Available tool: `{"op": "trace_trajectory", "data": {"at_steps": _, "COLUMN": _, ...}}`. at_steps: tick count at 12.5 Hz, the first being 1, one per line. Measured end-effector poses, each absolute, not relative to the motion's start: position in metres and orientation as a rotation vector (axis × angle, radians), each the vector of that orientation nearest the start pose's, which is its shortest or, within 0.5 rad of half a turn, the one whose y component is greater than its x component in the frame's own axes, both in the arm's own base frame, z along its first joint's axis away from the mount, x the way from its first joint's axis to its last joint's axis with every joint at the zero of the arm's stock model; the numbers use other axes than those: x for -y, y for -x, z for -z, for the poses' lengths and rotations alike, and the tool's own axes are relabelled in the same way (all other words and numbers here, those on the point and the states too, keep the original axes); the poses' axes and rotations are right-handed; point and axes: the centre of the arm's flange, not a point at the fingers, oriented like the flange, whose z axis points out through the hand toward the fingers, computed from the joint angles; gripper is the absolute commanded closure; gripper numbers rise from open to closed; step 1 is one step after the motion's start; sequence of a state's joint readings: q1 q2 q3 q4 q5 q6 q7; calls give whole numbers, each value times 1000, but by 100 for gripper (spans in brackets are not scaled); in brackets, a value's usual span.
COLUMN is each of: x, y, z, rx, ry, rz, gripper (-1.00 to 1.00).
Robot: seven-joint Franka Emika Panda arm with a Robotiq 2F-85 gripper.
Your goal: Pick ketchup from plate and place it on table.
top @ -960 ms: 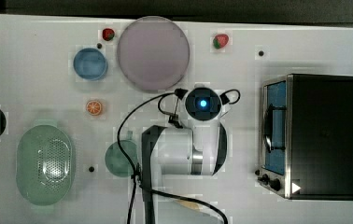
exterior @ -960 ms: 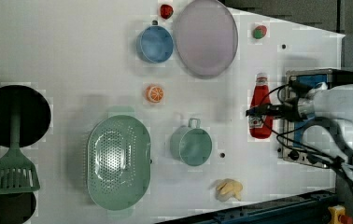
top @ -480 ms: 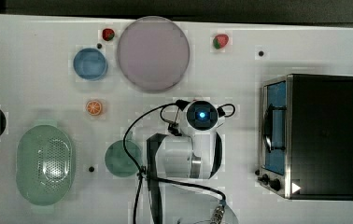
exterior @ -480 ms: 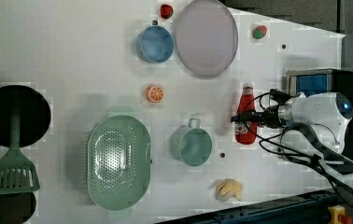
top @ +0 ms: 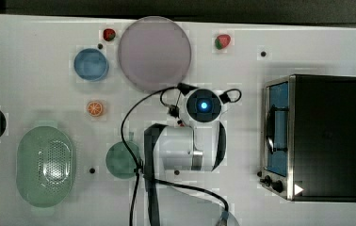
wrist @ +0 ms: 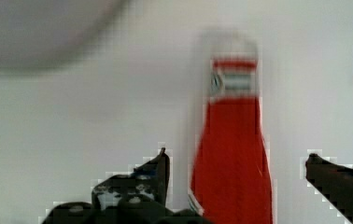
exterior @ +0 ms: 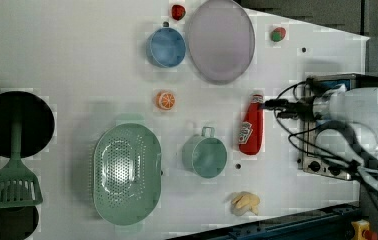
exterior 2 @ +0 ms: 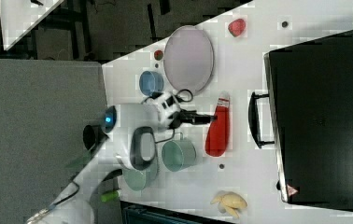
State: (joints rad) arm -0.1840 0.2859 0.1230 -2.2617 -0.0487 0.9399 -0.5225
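The ketchup [exterior: 250, 126] lies flat on the surface [exterior: 77, 60], off the plate [exterior: 220, 40], below the open gripper [wrist: 235, 182].

Glossy red plastic ketchup [exterior: 250, 131] on smooth matt white table [exterior: 77, 60]

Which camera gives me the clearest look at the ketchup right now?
The left view: the whole ketchup lies unobstructed on the table, label visible. The right view also shows it full length, but the pincer reaches its neck. The wrist view crops its base; in the top view the arm covers it.
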Motion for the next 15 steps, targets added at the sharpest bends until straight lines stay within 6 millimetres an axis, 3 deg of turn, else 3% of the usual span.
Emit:
{"op": "trace_trajectory", "data": {"at_steps": 5, "x": 24, "y": -602, "z": -392, "rx": -838, "ry": 3018, "rz": 130, "gripper": -100}}
{"op": "trace_trajectory", "data": {"at_steps": 8, "x": 14, "y": -618, "z": -476, "rx": -1002, "ry": 2966, "rz": 123, "gripper": -100}}
{"op": "trace_trajectory", "data": {"at_steps": 11, "x": 4, "y": -616, "z": -531, "rx": -1033, "ry": 2972, "rz": 59, "gripper": -100}}
{"op": "trace_trajectory", "data": {"at_steps": 15, "x": 15, "y": -607, "z": -572, "rx": -1079, "ry": 2983, "rz": -25, "gripper": -100}}
